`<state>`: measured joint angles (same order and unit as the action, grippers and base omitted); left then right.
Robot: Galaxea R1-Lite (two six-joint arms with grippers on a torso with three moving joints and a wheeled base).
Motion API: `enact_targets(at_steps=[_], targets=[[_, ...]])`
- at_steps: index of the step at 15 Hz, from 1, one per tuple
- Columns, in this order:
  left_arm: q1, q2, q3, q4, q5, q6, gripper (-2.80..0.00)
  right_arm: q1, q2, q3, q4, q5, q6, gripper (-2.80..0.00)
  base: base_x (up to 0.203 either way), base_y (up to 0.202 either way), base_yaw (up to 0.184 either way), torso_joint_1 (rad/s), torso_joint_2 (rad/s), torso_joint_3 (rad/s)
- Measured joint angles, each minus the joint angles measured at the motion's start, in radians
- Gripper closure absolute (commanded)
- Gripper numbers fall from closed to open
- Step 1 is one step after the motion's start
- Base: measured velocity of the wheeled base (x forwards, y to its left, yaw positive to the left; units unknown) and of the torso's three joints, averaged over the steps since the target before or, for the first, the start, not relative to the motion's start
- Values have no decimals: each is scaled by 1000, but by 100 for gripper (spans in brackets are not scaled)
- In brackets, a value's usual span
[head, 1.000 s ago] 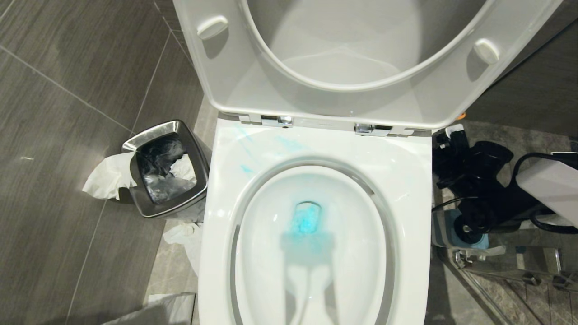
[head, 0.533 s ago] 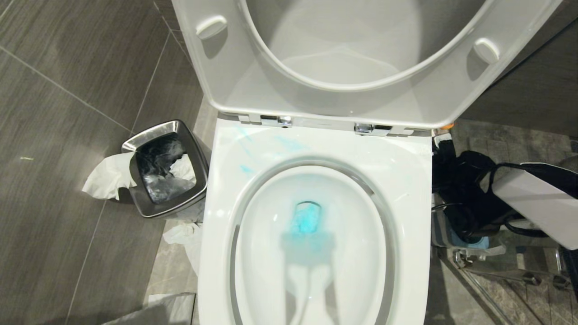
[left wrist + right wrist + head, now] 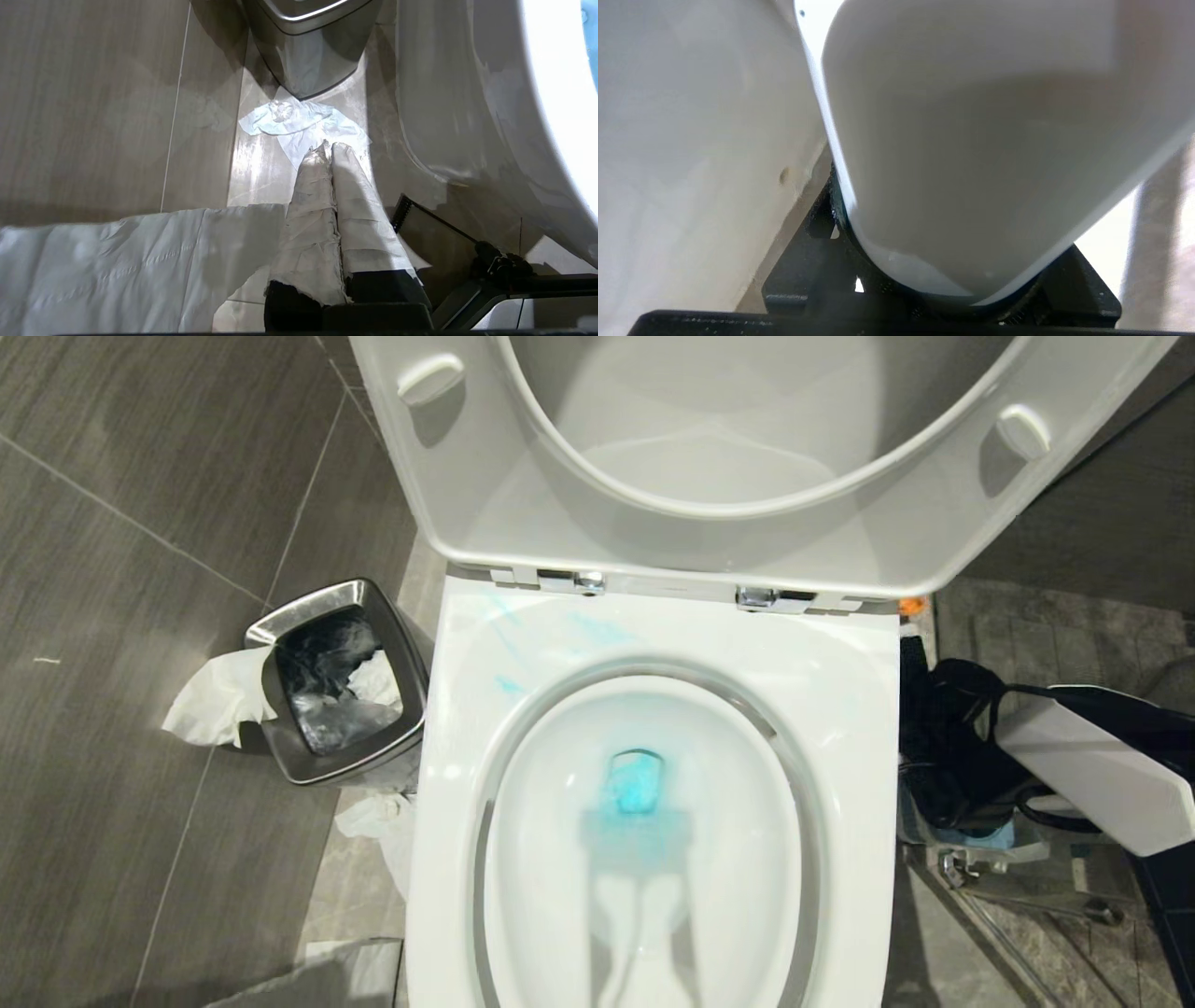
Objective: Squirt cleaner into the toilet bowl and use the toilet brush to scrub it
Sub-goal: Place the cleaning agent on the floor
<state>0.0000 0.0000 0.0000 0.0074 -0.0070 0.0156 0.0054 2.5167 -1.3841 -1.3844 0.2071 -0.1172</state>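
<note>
Evidently cleaner (image 3: 635, 793) is tinting the toilet bowl (image 3: 845, 709), so my right gripper (image 3: 971, 261) is hanging beside it, holding the cleaner bottle; left fingers (image 3: 313, 186) are sitting clenched.

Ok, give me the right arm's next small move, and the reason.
Probably ease the right gripper, low beside the toilet bowl on its right, down to the floor and let go of the white cleaner bottle it holds. Cleaner already tints the water and smears the rim, so scrubbing is what remains. The left gripper hangs shut near the floor.
</note>
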Motion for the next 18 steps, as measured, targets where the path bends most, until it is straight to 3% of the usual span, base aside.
enact_targets(at_steps=[15, 16, 18], targets=[[0, 0, 0, 0, -1, 2, 0, 3, 5, -51, -1, -3, 6, 0, 0, 0, 0, 1, 1, -31], [0, 0, 0, 0, 0, 2, 0, 5, 5, -49, -2, -5, 7, -280, 0, 0, 0, 0, 0, 0], [0, 0, 0, 0, -1, 3, 0, 10, 5, -48, -5, -6, 5, -280, 0, 0, 0, 0, 0, 0]])
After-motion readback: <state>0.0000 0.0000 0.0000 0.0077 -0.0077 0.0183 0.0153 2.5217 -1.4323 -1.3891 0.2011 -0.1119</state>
